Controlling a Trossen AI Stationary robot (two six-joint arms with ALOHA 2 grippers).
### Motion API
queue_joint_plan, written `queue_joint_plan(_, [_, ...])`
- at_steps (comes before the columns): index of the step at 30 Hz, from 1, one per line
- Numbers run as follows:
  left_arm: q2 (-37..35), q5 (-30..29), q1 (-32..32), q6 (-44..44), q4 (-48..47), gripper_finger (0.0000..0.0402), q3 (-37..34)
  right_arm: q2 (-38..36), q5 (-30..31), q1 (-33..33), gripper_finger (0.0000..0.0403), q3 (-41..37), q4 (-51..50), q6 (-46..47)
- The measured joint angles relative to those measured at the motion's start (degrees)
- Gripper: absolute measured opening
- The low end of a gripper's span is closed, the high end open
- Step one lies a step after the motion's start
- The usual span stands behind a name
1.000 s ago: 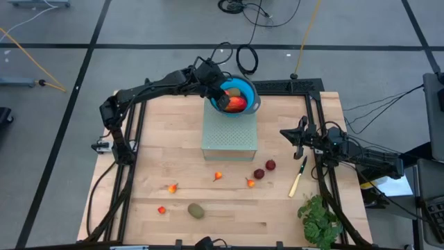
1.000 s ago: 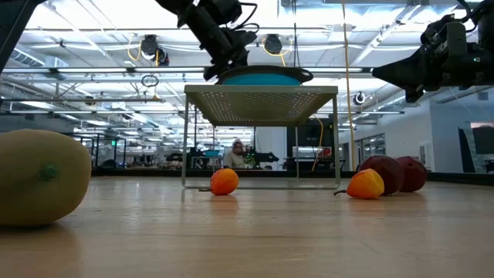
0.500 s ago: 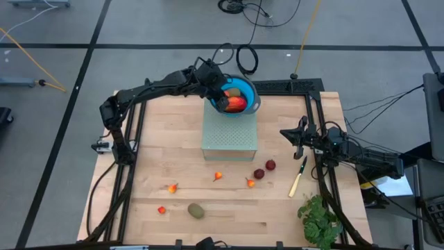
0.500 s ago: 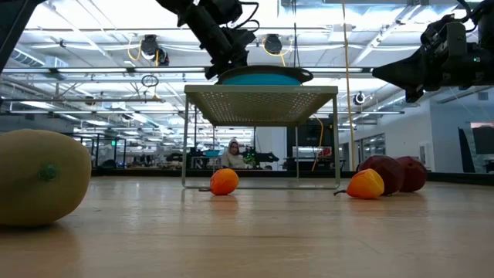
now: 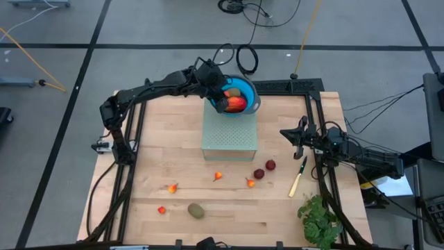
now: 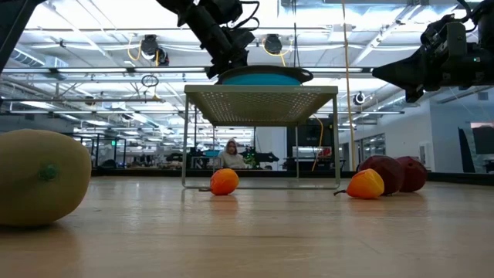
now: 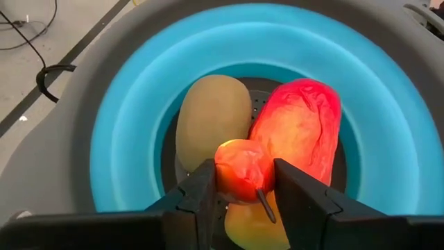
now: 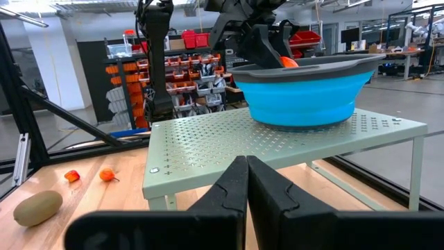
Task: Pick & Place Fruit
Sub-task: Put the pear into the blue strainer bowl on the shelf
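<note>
Since a second ago, the left gripper (image 7: 241, 189) has been eased very slightly wider over the blue bowl (image 5: 243, 94) (a small orange-red fruit (image 7: 241, 170) is seen between its fingers (image 7: 198, 198)). In the room beyond the table, a person's (image 6: 229, 152) posture has been shifted a little.
</note>
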Motion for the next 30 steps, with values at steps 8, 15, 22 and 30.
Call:
queue_joint_plan(8, [0.0,-3.7,-0.3,0.2,0.2,0.0207,0.0,0.0,0.0,0.0,0.0,0.0,0.0,0.0])
queue_joint_plan(15, [-1.6,-5.0,-0.5,1.7,1.7,0.0238,0.1,0.0,0.0,0.0,0.0,0.0,0.0,0.0])
queue_joint_plan(22, [-8.1,-10.6,-2.7,0.7,1.4,0.0222,0.5,0.0,0.0,0.0,0.0,0.0,0.1,1.4])
queue_joint_plan(30, [-15.5,-15.7,-8.0,-4.9,-0.3,0.0189,0.5,0.0,0.0,0.0,0.0,0.0,0.1,1.9])
